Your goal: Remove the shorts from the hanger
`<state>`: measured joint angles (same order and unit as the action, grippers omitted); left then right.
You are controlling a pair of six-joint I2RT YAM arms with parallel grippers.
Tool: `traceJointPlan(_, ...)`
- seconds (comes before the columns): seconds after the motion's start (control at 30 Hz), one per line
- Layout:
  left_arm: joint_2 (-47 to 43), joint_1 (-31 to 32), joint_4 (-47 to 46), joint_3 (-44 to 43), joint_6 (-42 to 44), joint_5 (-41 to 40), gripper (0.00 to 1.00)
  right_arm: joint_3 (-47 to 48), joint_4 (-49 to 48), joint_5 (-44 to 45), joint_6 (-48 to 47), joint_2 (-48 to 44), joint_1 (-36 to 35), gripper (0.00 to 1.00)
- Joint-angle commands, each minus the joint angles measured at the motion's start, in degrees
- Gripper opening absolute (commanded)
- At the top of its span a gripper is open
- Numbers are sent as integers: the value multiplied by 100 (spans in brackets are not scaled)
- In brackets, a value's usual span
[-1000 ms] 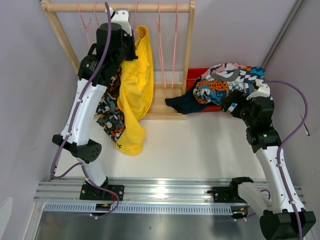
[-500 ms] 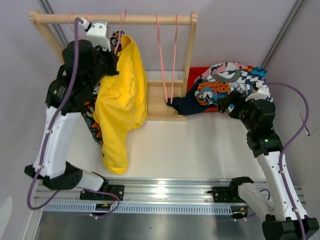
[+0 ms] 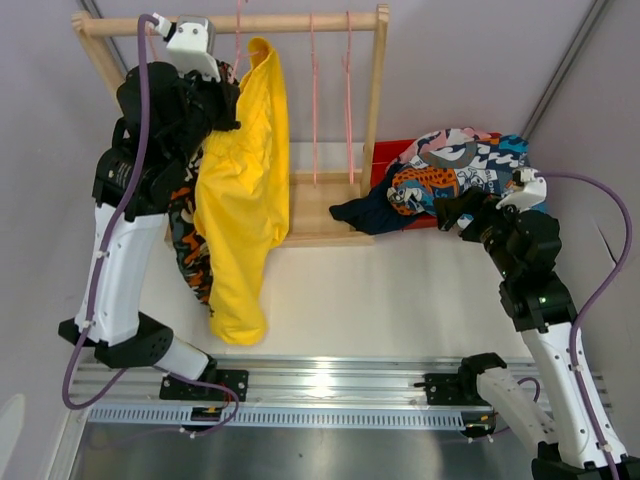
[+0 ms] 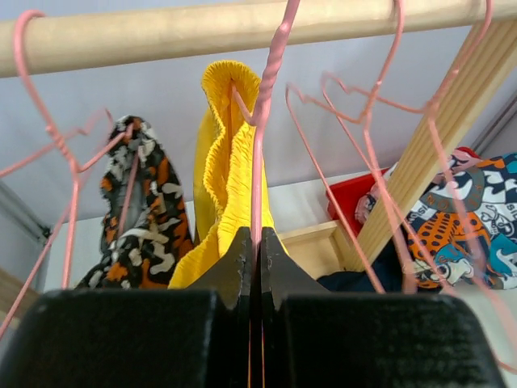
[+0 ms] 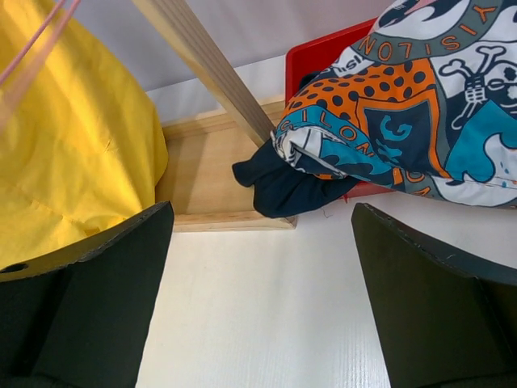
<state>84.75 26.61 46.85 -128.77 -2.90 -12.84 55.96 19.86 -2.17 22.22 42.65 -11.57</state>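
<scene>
The rack's wooden base separates hanging yellow shorts (image 3: 240,190) from navy shorts (image 3: 362,213).

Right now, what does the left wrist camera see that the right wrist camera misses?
Only the left wrist view: the top rail, the camouflage shorts, and the left tool, shut on one of the pink hangers. Only the right wrist view: the right tool, wide open and holding nothing. Both: pink hangers, the yellow shorts, the blue-orange print shorts, the navy shorts and the red bin.

The left arm (image 3: 118,262) hides part of the camouflage shorts (image 3: 188,250).
</scene>
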Motion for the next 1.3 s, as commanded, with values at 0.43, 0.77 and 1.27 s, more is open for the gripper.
traceJointPlan(0.43,-2682,46,1060,1830,-387,2029,0,98,-974,-1513,-183,-486,-117,100)
traceJointPlan(0.77,-3562,467,-44,2146,-1423,4983,0,1170,-1143,-3570,19,41,-591,99)
traceJointPlan(1.27,-3017,512,-291,1197,-1626,4773,0,1506,-772,-2183,-499,331,-2577,99)
